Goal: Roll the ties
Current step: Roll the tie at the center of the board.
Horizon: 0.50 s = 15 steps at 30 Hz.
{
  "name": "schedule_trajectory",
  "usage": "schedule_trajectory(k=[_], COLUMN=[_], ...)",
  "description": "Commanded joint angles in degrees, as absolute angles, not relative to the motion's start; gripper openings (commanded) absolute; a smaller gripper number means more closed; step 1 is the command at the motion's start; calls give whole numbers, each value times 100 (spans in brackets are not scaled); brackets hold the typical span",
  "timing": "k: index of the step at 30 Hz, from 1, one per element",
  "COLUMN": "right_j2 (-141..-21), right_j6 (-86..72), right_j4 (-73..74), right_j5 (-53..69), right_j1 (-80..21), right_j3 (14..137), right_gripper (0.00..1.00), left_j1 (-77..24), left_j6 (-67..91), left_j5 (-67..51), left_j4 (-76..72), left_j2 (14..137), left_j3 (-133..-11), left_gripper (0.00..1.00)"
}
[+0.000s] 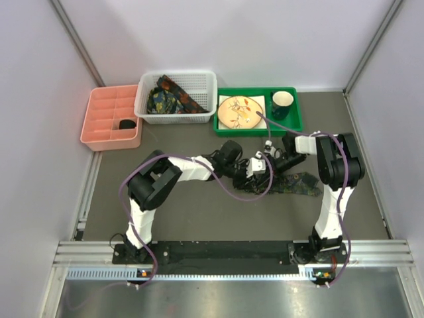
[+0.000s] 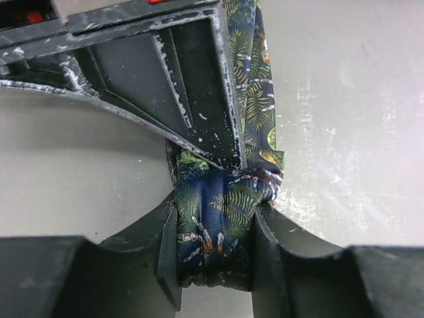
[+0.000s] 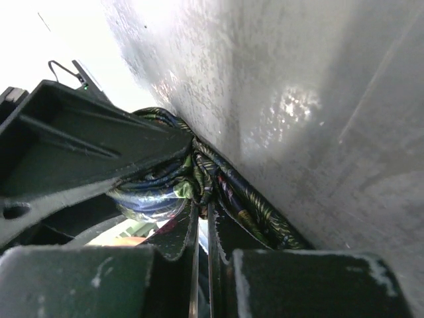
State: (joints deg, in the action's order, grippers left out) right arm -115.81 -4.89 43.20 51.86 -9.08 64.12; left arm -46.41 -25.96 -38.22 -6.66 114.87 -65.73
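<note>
One dark printed tie point(image 1: 299, 184) lies on the grey table, its wide end to the right. My left gripper point(image 1: 254, 167) is shut on the rolled part of the tie point(image 2: 215, 225), which fills the gap between its jaws point(image 2: 215, 246). My right gripper point(image 1: 273, 159) meets it from the other side. In the right wrist view the jaws point(image 3: 202, 211) stand almost together, pinching a fold of the tie point(image 3: 255, 209) at their tips, next to the roll point(image 3: 149, 197). More ties point(image 1: 169, 98) lie in the white basket point(image 1: 147, 112).
A pink divided tray point(image 1: 106, 129) stands at the back left. A green tray point(image 1: 295, 122) at the back right holds a plate point(image 1: 240, 110) and a green mug point(image 1: 282, 103). Purple cables point(image 1: 232, 189) loop over the table near the grippers.
</note>
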Motion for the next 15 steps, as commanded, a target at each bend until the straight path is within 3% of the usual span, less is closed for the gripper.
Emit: schedule_trajectory(k=[1, 2, 3, 8, 11, 15], right_j2=[-11567, -11558, -11540, -11128, -10978, -11109], right_j6=[-457, -422, -352, 182, 54, -474], right_j4=[3761, 3831, 3954, 4744, 4817, 4527], right_j5=[4772, 4851, 4895, 5271, 5861, 6205], right_j1=[-888, -879, -888, -800, -809, -1010], right_j3=[6521, 6574, 6644, 6961, 6944, 6742], right_gripper=[9, 16, 30, 44, 60, 60], left_j1=[-4790, -4790, -4807, -4843, -4913, -5062], left_j6=[-3295, -3348, -3410, -3604, -3595, -3454], left_j5=[-3183, -2947, -2823, -2128, -1846, -1556], left_j4=[1041, 1333, 1553, 2582, 2707, 2716], left_j2=[11189, 11162, 11127, 11056, 11127, 11372], left_j3=[-6864, -6899, -6943, -7005, -7101, -7338], left_gripper=[30, 29, 26, 25, 26, 34])
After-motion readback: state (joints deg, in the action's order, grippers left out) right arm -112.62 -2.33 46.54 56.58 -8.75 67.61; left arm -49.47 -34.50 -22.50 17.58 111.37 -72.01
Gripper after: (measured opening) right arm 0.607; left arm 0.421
